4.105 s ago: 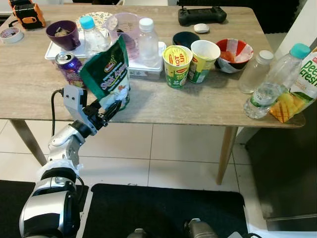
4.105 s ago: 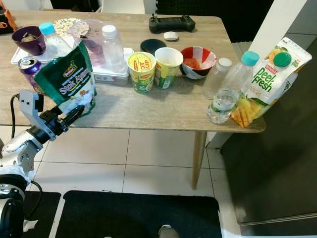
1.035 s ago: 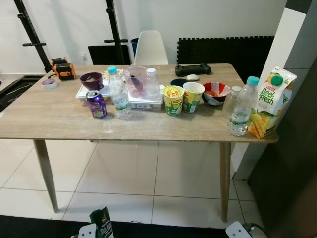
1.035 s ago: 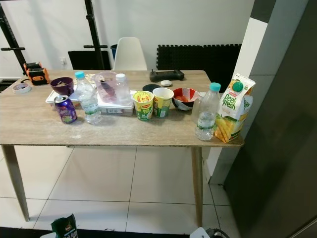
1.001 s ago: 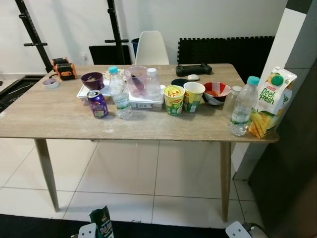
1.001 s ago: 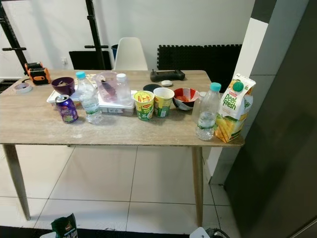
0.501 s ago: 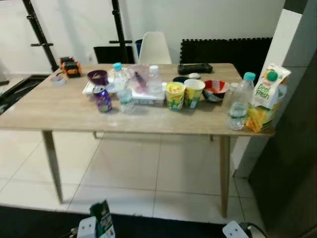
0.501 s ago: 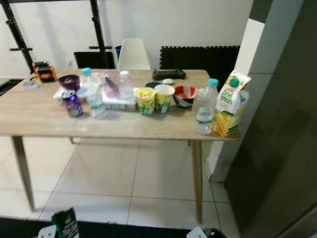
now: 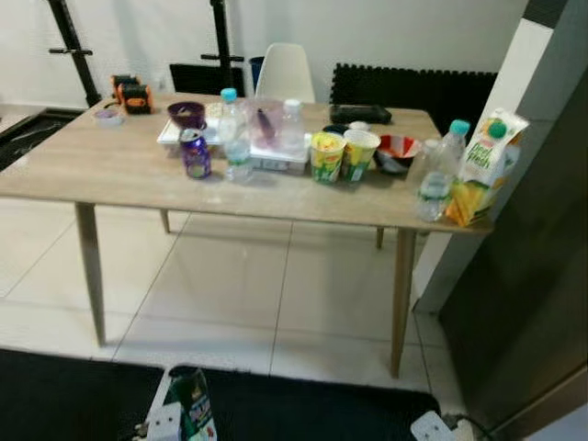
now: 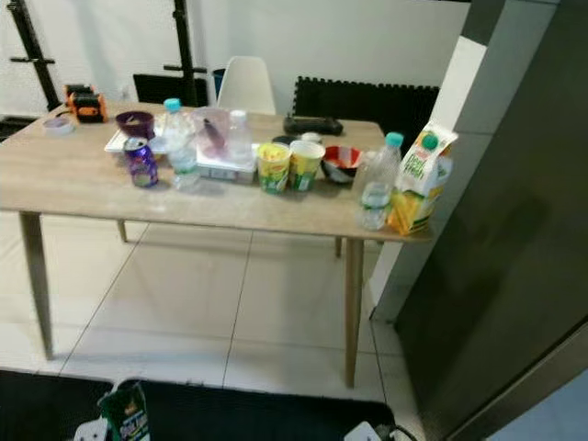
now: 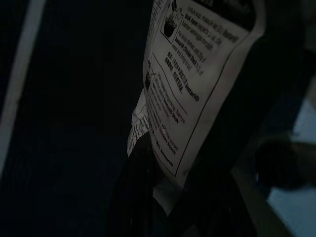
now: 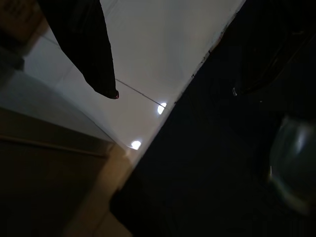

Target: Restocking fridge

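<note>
Left gripper (image 11: 148, 197) clamping snack bag (image 11: 197, 74), low

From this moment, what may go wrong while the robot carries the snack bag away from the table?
The left gripper holds the green snack bag low, by one edge as the left wrist view suggests; a soft bag held this way may slip or sag while walking. The juice carton and a water bottle stand near the table corner beside the dark fridge, so a tight turn there may knock them off.
</note>
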Robot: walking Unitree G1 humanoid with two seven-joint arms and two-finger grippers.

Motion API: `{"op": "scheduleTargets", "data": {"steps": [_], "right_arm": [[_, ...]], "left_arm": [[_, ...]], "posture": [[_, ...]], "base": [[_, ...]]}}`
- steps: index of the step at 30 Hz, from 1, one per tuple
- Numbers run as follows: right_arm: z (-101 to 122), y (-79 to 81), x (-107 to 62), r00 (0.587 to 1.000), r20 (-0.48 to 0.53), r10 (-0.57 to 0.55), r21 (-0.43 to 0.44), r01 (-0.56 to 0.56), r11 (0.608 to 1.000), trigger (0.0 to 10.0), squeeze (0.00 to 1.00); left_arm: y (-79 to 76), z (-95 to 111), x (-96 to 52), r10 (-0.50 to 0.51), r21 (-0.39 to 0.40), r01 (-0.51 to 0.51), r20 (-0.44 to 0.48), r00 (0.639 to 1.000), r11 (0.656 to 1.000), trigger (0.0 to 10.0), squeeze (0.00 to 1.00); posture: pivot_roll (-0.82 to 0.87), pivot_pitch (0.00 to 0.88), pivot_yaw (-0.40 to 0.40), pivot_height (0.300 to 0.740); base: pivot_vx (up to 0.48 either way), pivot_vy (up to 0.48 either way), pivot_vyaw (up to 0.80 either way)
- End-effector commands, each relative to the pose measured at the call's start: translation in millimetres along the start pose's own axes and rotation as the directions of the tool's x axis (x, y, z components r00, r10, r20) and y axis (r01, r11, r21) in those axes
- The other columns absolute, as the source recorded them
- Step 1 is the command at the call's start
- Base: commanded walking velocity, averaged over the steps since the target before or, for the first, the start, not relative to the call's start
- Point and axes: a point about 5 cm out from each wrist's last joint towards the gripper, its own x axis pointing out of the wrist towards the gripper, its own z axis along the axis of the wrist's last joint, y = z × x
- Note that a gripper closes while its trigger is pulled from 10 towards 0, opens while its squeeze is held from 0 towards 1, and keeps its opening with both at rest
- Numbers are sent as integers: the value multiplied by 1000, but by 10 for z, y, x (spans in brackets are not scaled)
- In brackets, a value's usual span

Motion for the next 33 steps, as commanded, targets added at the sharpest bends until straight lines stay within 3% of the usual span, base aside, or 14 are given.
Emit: {"op": "scheduleTargets", "data": {"steps": [1,8,13,33], "right_arm": [[-41,-2,-6,1000,-12,1,-2,-1,1000,10000,0],[-37,-10,-5,1000,-12,1,0,-1,1000,10000,0],[-31,-13,-5,1000,-4,15,3,-15,1000,10000,0],[-40,-2,-6,999,-10,32,25,-31,999,10000,0]], "left_arm": [[3,-42,-8,1,8,-1,-14,1000,1000,10000,0],[-6,-45,-4,4,-10,-4,-11,1000,1000,10000,0],[-3,-59,-5,17,-26,-18,-15,1000,1000,10000,0],[6,-139,-18,37,57,-34,-59,998,998,10000,0]], "posture": [[-80,0,-14,740],[-82,0,-13,740],[-83,0,-17,740],[-83,0,-23,740]], "base": [[-349,0,0],[-349,0,0],[0,0,0],[0,0,-729]]}}
